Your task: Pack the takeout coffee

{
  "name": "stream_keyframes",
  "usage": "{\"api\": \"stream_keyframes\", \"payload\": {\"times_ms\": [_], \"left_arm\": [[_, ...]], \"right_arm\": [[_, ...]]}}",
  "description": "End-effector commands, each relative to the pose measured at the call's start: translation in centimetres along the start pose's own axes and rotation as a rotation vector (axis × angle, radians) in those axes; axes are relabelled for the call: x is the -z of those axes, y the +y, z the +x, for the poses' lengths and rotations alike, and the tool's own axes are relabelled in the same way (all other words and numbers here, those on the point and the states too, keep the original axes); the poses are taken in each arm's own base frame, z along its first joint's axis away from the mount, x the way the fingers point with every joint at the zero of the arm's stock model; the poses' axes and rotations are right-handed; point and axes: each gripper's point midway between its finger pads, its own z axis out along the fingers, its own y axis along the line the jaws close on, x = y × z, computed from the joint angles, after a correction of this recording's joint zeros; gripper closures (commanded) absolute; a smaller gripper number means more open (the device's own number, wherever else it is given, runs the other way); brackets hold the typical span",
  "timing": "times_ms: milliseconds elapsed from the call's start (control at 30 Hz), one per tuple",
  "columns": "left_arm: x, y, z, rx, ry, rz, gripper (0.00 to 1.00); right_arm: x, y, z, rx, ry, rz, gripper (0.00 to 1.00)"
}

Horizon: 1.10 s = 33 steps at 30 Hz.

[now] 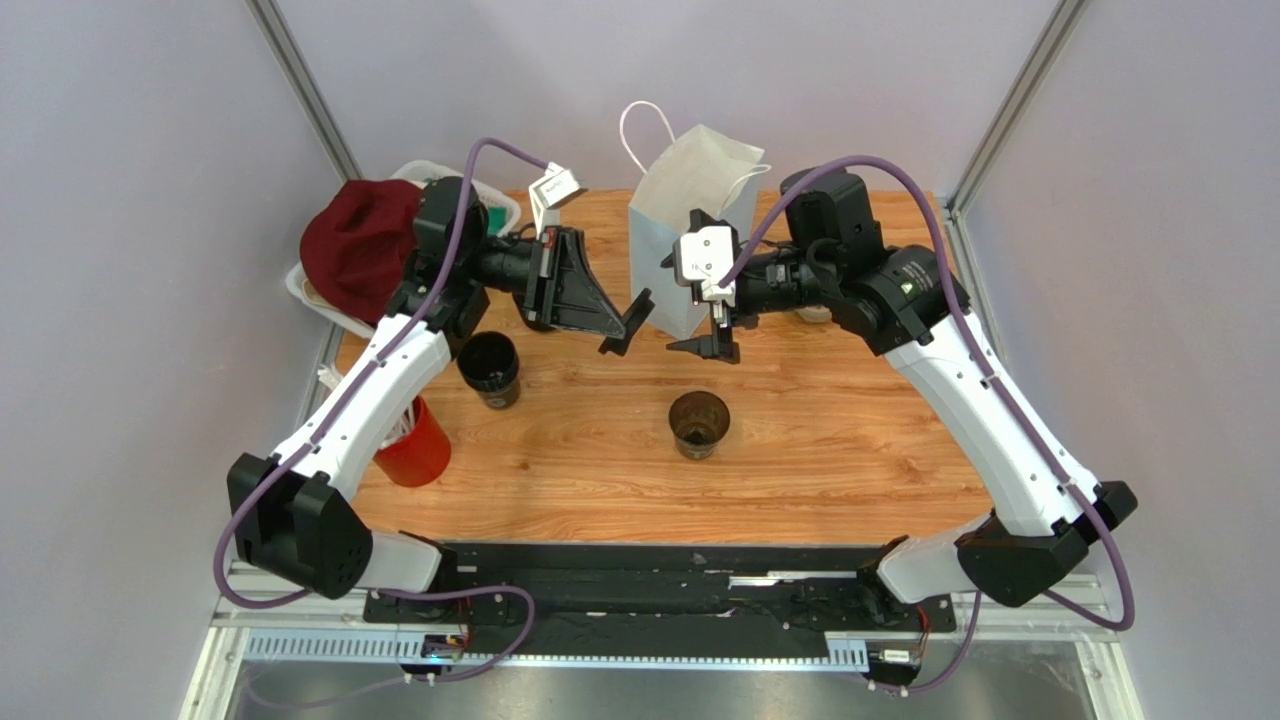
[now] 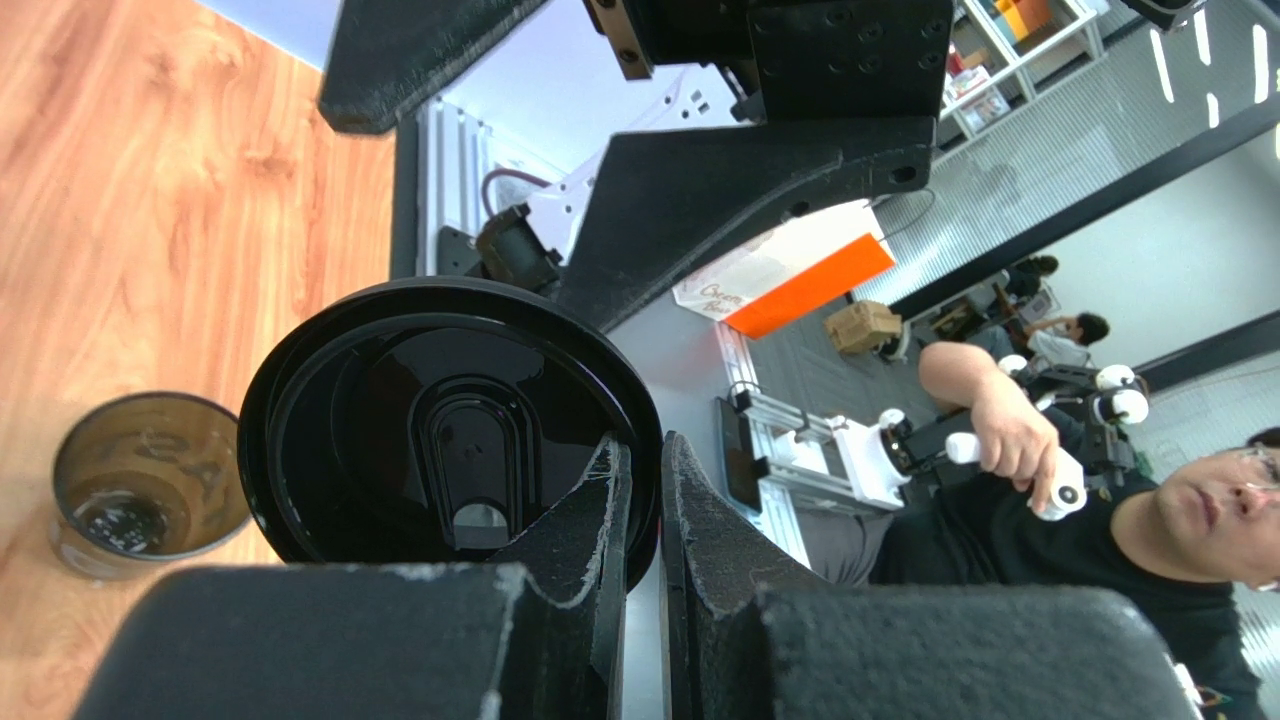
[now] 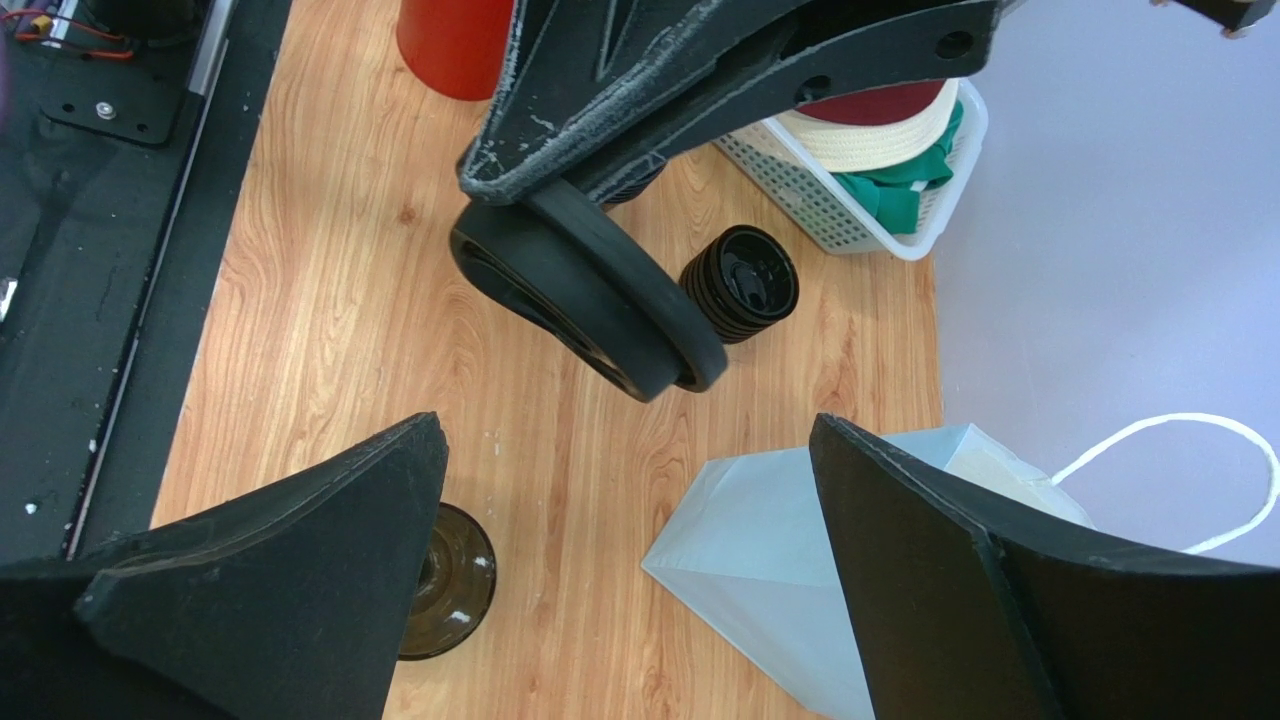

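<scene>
The takeout coffee cup (image 1: 700, 423) stands open and upright on the wooden table, dark with a brownish inside. It also shows in the left wrist view (image 2: 143, 480) and the right wrist view (image 3: 443, 578). My left gripper (image 1: 619, 333) is shut on the rim of a black lid (image 2: 451, 435) and holds it in the air, behind and left of the cup. The lid also shows in the right wrist view (image 3: 601, 300). My right gripper (image 1: 715, 339) is open and empty, facing the lid, above the table beside the pale-blue paper bag (image 1: 684, 225).
A stack of black lids (image 1: 490, 368) stands left of the cup. A red cup (image 1: 413, 446) of white straws is at the left edge. A white basket (image 1: 323, 293) with a dark red hat sits at the back left. The bag stands upright at the back middle.
</scene>
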Motion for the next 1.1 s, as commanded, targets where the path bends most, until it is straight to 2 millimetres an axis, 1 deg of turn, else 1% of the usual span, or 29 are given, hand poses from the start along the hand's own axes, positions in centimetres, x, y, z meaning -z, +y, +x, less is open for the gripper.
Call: {"api": "stream_keyframes", "payload": {"times_ms": [0, 167, 267, 500, 567, 633, 833, 867, 900, 1067], "left_arm": [[1.7, -4.2, 4.3, -0.033, 0.217, 0.191, 0.96], [1.4, -3.9, 5.3, 0.004, 0.228, 0.205, 0.97], [1.2, -3.8, 5.7, 0.016, 0.233, 0.211, 0.97], [1.2, -4.0, 6.1, 0.013, 0.234, 0.212, 0.98], [1.2, -4.1, 6.2, 0.015, 0.235, 0.213, 0.98], [1.2, -4.0, 6.3, 0.016, 0.234, 0.213, 0.98], [1.3, -3.7, 6.6, 0.032, 0.234, 0.214, 0.98], [1.2, -3.7, 6.7, 0.033, 0.235, 0.215, 0.97], [1.2, -3.6, 6.7, 0.038, 0.236, 0.216, 0.97], [1.1, -3.1, 7.2, 0.064, 0.237, 0.219, 0.97]], "right_arm": [[-0.2, 0.1, -0.2, 0.066, -0.010, -0.021, 0.01], [-1.4, 1.8, 0.0, 0.068, -0.021, -0.098, 0.01], [-2.4, 2.4, 0.0, 0.069, -0.025, -0.137, 0.01], [-4.2, 4.1, 1.3, 0.052, -0.023, -0.240, 0.02], [-4.3, 4.5, 1.4, 0.044, -0.030, -0.262, 0.04], [-4.6, 4.7, 1.5, 0.035, -0.033, -0.278, 0.09], [-4.8, 4.9, 1.0, 0.013, -0.055, -0.317, 0.16], [-4.8, 5.0, 0.9, 0.007, -0.058, -0.325, 0.18], [-4.8, 4.9, 0.7, 0.006, -0.062, -0.327, 0.22], [-4.9, 5.3, 0.4, -0.021, -0.081, -0.359, 0.32]]}}
